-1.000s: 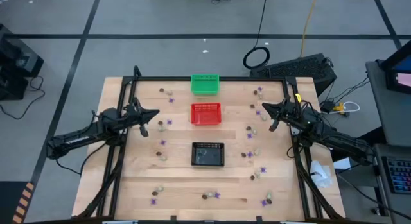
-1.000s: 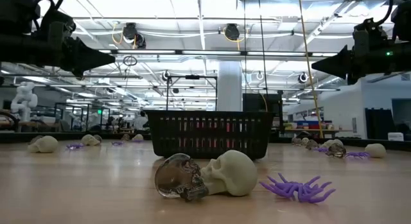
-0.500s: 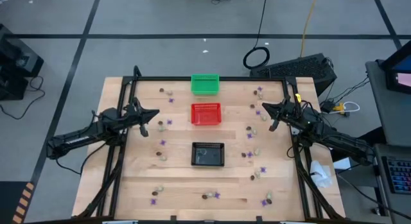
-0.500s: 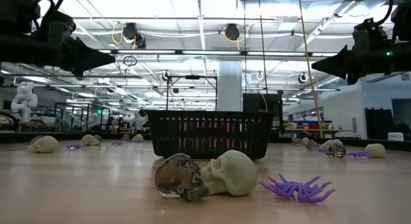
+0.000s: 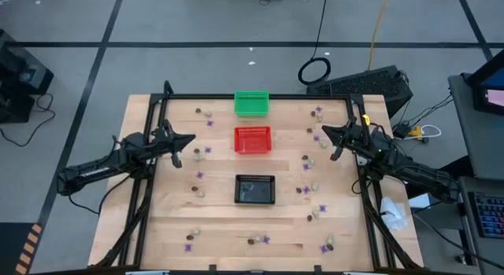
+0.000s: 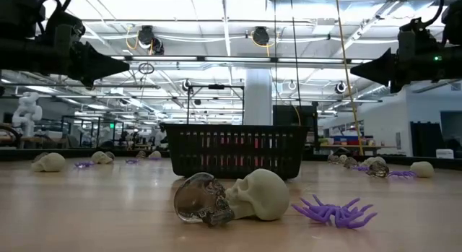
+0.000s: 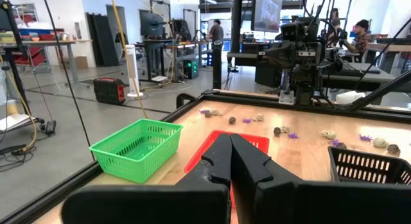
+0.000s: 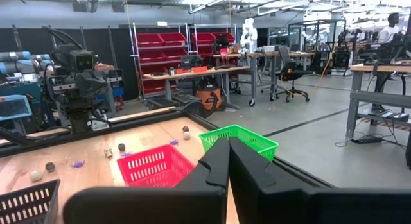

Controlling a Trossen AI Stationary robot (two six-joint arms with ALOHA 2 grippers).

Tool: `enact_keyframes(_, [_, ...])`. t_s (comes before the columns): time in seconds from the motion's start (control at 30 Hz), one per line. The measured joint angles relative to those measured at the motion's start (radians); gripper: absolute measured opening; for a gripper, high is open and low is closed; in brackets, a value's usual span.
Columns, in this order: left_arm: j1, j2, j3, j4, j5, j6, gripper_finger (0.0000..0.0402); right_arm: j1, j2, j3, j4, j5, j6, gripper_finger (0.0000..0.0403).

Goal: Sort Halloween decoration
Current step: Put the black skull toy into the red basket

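Note:
Tiny trinkets lie scattered on the wooden table: purple spiders [image 6: 336,211], cream skulls [image 6: 258,195] and dark clear skulls [image 6: 201,199], more along the left [image 5: 197,153] and right [image 5: 309,167] sides. My left gripper [image 5: 192,139] hovers shut above the table's left side, pointing toward the red basket [image 5: 253,139]. My right gripper [image 5: 324,132] hovers shut above the right side, pointing the opposite way. In both wrist views the fingers [image 7: 231,153] [image 8: 228,156] are closed on nothing.
Three mesh baskets stand down the table's middle: green [image 5: 251,102] at the far edge, red in the centre, black [image 5: 255,189] nearer. A black frame [image 5: 236,96] runs round the table. People stand in the room beyond [image 7: 359,31].

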State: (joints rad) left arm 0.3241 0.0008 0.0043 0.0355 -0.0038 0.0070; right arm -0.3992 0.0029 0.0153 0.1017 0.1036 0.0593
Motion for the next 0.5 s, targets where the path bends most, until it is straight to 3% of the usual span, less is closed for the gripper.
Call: enact_keyframes(0.5, [0.000, 0.000, 0.000, 0.000, 0.000, 0.000, 0.0000, 0.000, 0.082, 0.010, -0.064, 0.014, 0.137, 0.0000])
